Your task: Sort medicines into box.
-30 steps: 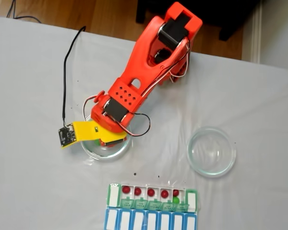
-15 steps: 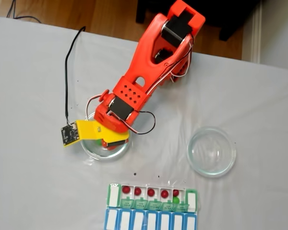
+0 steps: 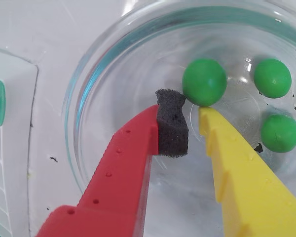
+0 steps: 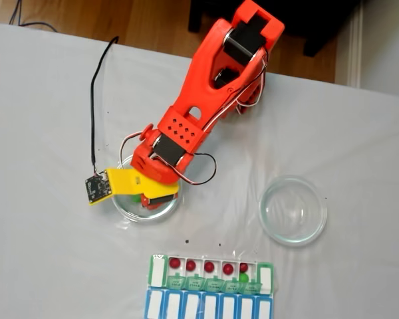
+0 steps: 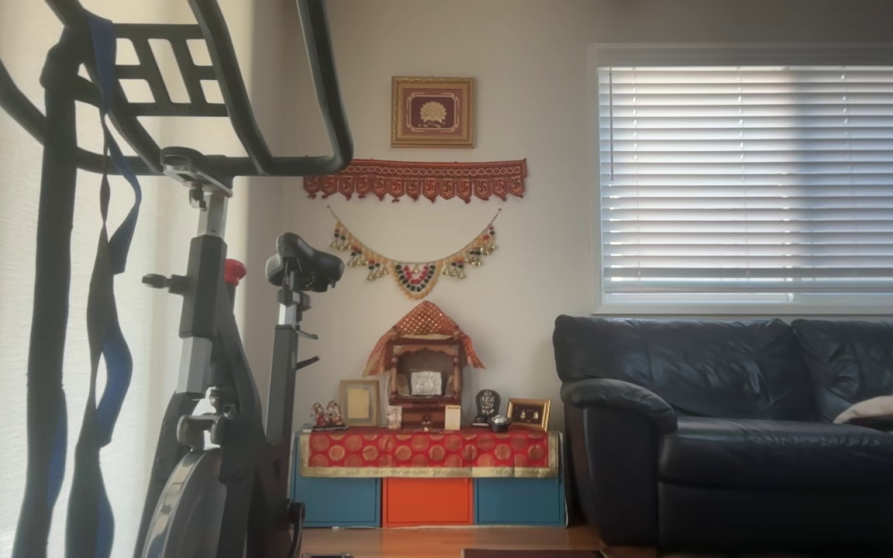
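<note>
Gripper (image 3: pixel 191 116) sits inside the left glass dish (image 3: pixel 89 74) in the wrist view, jaws parted by a narrow gap and nothing clamped between them. We see the red finger (image 3: pixel 123 168) with its dark foam pad (image 3: pixel 171 123) on the left and the yellow finger (image 3: pixel 237 173) on the right. One green ball (image 3: pixel 204 82) lies just past the fingertips, touching the yellow tip or very nearly so; we can't tell whether the foam pad contacts it. Two more green balls (image 3: pixel 272 78) (image 3: pixel 280 133) rest further right in the same dish, apart from the fingers.

From the fixed view we get the orange arm (image 4: pixel 206 100) reaching down over that dish (image 4: pixel 130 206), with the yellow camera bracket and a small camera board (image 4: pixel 97 188) on the dish's left side. A second glass dish (image 4: pixel 294 210) stands well apart to the right on the white table (image 4: pixel 40 266).

Box (image 4: pixel 213 273) with green lids lies near the bottom edge, lids open, with red balls (image 4: pixel 175 263) one per compartment along the row and one green ball (image 4: pixel 243 277) sharing the rightmost filled compartment with a red one. A blue-lidded row (image 4: pixel 209 306) touches it just below.
</note>
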